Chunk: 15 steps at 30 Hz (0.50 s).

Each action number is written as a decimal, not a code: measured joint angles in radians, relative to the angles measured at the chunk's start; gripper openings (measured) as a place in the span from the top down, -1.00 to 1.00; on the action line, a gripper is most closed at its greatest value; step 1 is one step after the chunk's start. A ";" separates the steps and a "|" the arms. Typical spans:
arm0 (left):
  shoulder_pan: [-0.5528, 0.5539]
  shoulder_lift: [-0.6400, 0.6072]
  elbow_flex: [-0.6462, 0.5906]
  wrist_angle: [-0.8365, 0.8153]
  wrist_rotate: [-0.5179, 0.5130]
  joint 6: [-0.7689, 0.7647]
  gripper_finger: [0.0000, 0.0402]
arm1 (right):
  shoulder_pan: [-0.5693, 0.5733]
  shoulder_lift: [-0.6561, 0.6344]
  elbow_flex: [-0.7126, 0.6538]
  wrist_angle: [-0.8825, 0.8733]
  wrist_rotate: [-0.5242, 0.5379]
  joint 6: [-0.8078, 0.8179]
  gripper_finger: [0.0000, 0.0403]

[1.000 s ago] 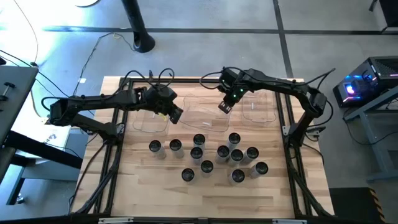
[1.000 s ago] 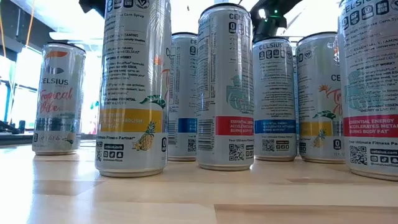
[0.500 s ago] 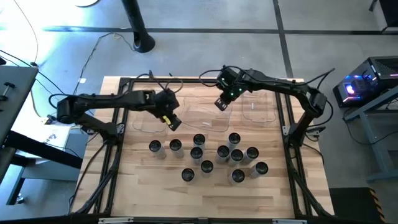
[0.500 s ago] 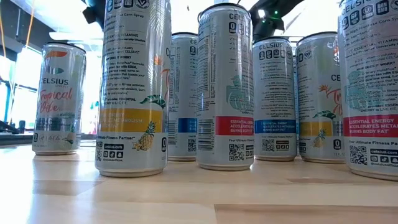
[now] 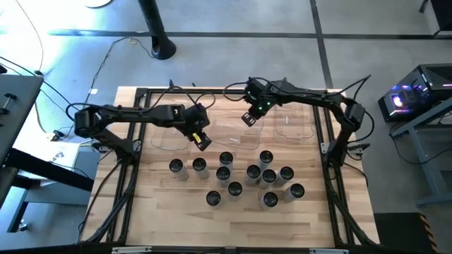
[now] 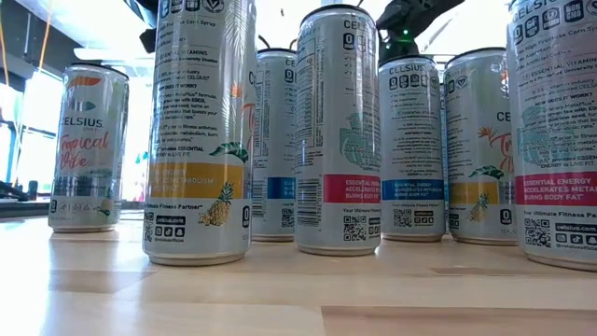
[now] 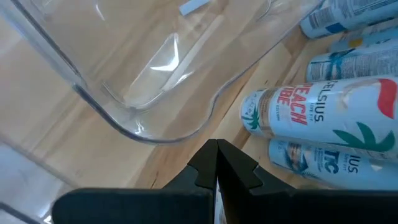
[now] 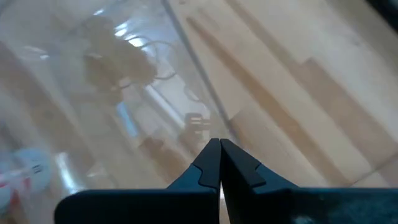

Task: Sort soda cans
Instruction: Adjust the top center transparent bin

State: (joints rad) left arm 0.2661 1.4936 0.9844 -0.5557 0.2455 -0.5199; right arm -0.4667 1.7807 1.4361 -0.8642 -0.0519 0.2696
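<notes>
1. The cans [image 5: 233, 176] stand upright in a loose group in the middle of the surface [image 5: 155, 219], in the lower centre of the high view; none is held.
2. The left pincer [image 5: 202, 142] is just above and to the left of the group in that picture. Its fingers are pressed together and pinch nothing. The closest can [image 5: 199, 165] stands just below it, apart from it.
3. In the left wrist view the closed left pincer [image 7: 216, 163] points at the rounded corner of a clear bin [image 7: 134, 121], with a "Peach Vibe" can [image 7: 311, 112] just beside that corner.
4. The right pincer [image 5: 248, 118] is at the upper centre of the high view, over the middle bin [image 5: 233, 130]. It is also pressed together and empty, well apart from the cans.
5. In the right wrist view the right pincer [image 8: 219, 160] shows the bin's clear wall [image 8: 124, 112] in front of it.
6. Compared with one second ago, the left pincer has moved down, nearer to the cans. The right pincer has shifted slightly to the left. The cans have not moved.
</notes>
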 joint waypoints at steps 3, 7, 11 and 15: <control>0.000 0.015 0.000 0.012 0.000 0.000 1.00 | -0.002 0.001 0.000 0.011 0.058 -0.002 1.00; 0.000 0.039 0.000 0.031 0.002 0.000 1.00 | -0.021 0.003 0.001 -0.004 0.101 0.002 1.00; 0.000 0.057 0.000 0.040 -0.001 0.001 1.00 | -0.047 0.009 0.001 -0.036 0.089 0.020 1.00; 0.004 0.065 0.000 0.055 -0.020 0.006 1.00 | -0.066 0.008 0.001 -0.052 0.072 0.036 1.00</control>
State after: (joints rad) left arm 0.2698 1.5581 0.9844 -0.5006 0.2256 -0.5138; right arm -0.5328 1.7890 1.4368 -0.9160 0.0206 0.3061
